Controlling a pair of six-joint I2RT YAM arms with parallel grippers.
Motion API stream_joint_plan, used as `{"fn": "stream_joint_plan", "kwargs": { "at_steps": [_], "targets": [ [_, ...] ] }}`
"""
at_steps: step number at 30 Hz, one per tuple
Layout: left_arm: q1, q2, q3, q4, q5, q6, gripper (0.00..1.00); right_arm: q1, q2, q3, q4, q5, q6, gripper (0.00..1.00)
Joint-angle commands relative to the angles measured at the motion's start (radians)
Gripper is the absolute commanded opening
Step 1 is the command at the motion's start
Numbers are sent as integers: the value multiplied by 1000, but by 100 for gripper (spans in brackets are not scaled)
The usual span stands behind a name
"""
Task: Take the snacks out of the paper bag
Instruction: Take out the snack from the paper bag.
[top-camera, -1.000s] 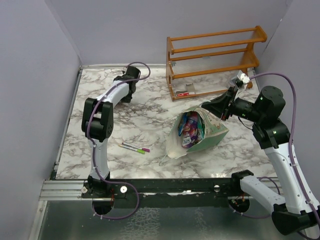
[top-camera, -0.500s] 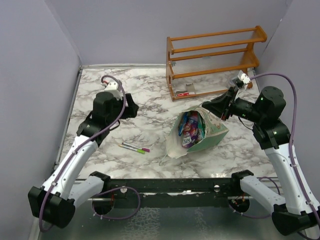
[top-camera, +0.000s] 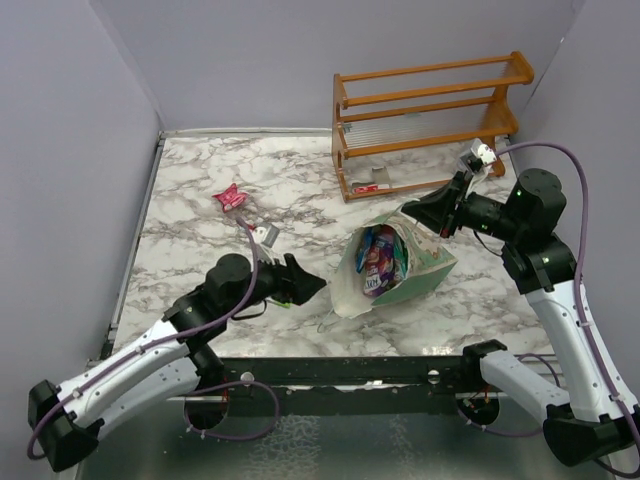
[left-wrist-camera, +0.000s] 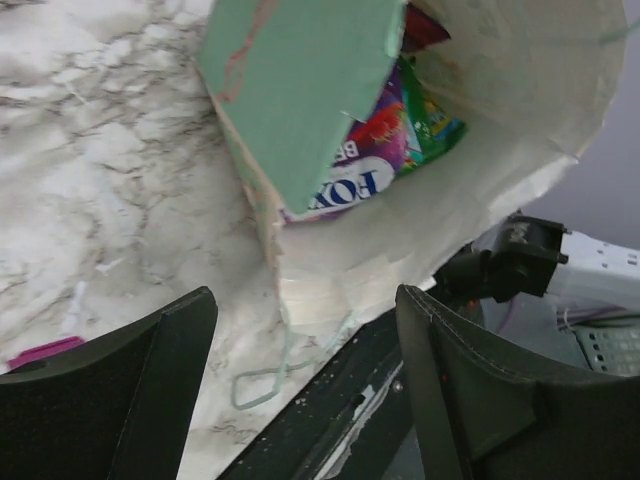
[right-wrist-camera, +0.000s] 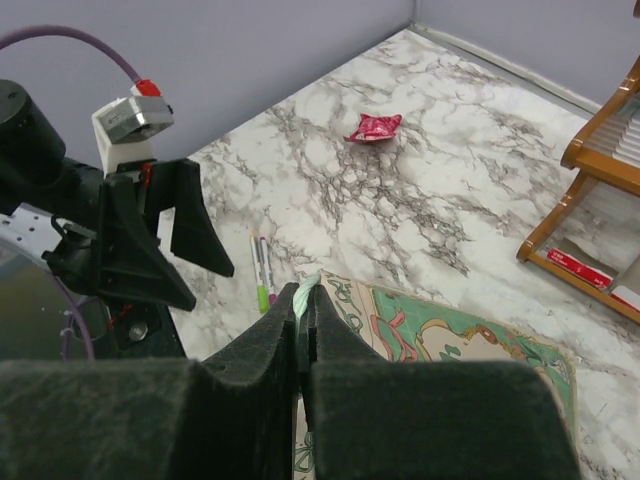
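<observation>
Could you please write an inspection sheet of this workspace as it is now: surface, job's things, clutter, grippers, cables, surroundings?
Surface: white marble-patterned table top, no spill seen.
Job's things: pale green patterned paper bag lying on its side, mouth open; glossy snack packets inside; crumpled pink-red packet out on the table, far left.
Clutter: thin green and purple marker pens on the table; small red-and-white flat item on the bottom shelf of the orange wooden rack.
Grippers: left gripper open, facing the bag's mouth; right gripper shut on the bag's handle.
Cables: purple cables along both arms, clear of the bag.
Surroundings: lilac-grey walls; nothing else seen.
</observation>
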Motion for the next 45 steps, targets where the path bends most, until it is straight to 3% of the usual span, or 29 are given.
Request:
{"fn": "stream_joint_plan", "kwargs": {
  "at_steps": [1, 3, 5, 10, 16, 20, 26, 37, 39, 42, 45],
  "targets": [
    [-184, 118, 82, 94, -156, 9, 75, 5, -9, 12, 39, 16, -2, 1],
    [-286, 188, 141, 92, -257, 34, 71, 5, -11, 18, 29, 21, -7, 1],
    [-373, 268, 203, 76, -371, 58, 59, 5, -15, 24, 19, 28, -11, 1],
    [-472, 465, 368, 0, -568, 43, 42, 5, -18, 38, 6, 30, -19, 1],
    [-476, 632, 521, -18, -559, 20, 32, 5, -14, 45, 4, 29, -21, 1],
    [-478, 687, 531, 12, -593, 20, 35, 5, -13, 41, 9, 22, -17, 1],
    [-477, 782, 582, 37, -571, 45, 57, 5, -13, 37, 9, 25, -19, 1],
    [-464, 950, 616, 52, -570, 37, 61, 5, -19, 36, 8, 15, -21, 1],
    [-455, 974, 625, 29, -587, 44, 56, 5, -20, 37, 4, 16, -23, 1],
    [-439, 976, 631, 2, -594, 47, 37, 4, -27, 39, -4, 21, -31, 1],
    [-439, 938, 625, 2, -590, 58, 26, 5, -30, 38, -14, 33, -43, 1]
  ]
}}
